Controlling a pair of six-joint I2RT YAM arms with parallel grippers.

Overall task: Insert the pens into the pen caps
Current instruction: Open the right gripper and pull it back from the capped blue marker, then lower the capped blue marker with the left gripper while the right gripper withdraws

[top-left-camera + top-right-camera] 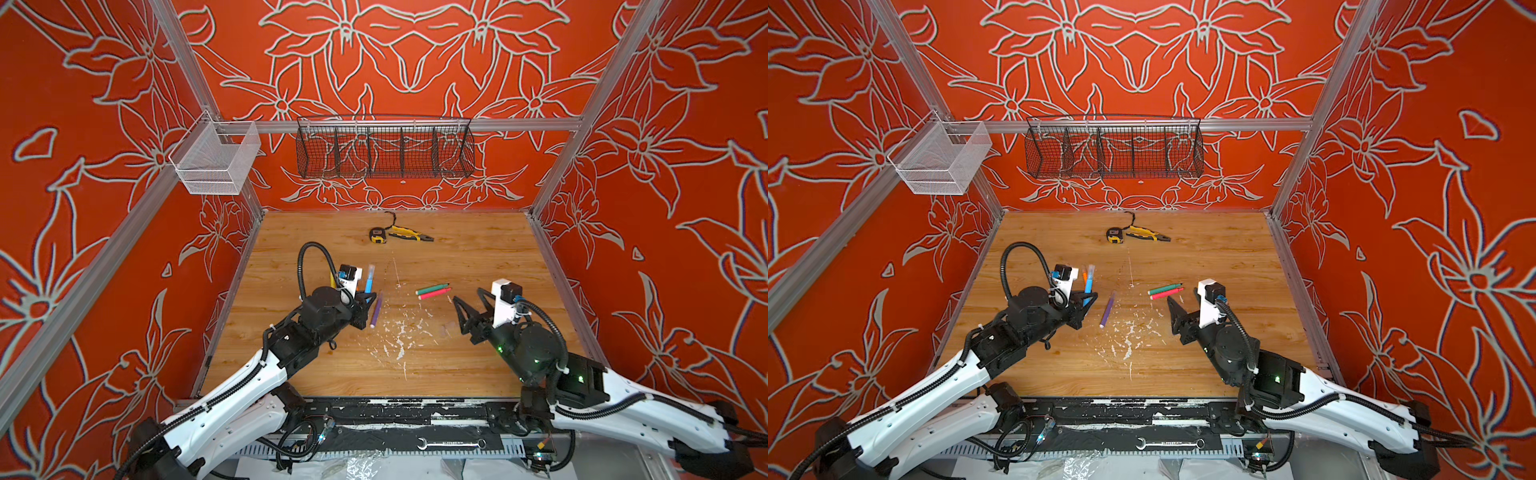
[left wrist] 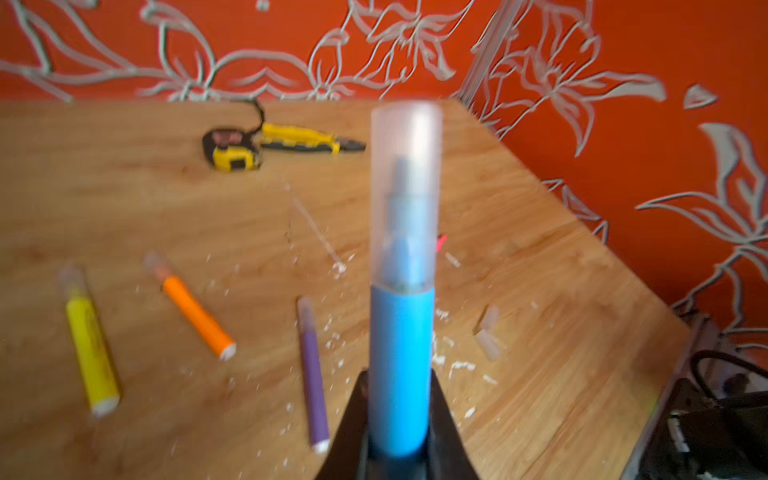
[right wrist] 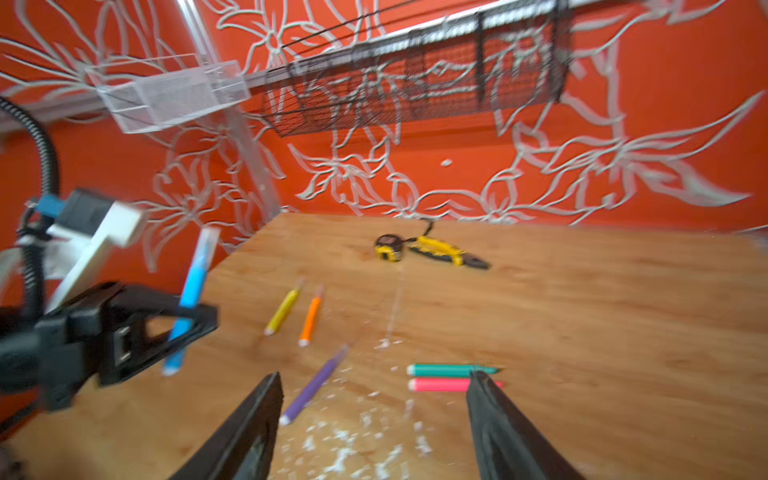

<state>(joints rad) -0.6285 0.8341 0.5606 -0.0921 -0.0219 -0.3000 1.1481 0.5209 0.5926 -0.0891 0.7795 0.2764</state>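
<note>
Blue pen [image 2: 401,365] stands clamped in left pincer [image 1: 368,297].

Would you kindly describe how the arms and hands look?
The left arm and right arm have white shells, black joints and black ribbed cables. The left hand and right hand are black tapered wedges under white camera mounts.

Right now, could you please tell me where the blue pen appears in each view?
A top view: the blue pen stands in the left hand, left of the middle.
A top view: likewise, blue pen in that hand.
Left wrist view: blue pen close up, wearing a clear cap.
Right wrist view: blue pen clamped in the left hand.
Shared landmark: the tape measure.
</note>
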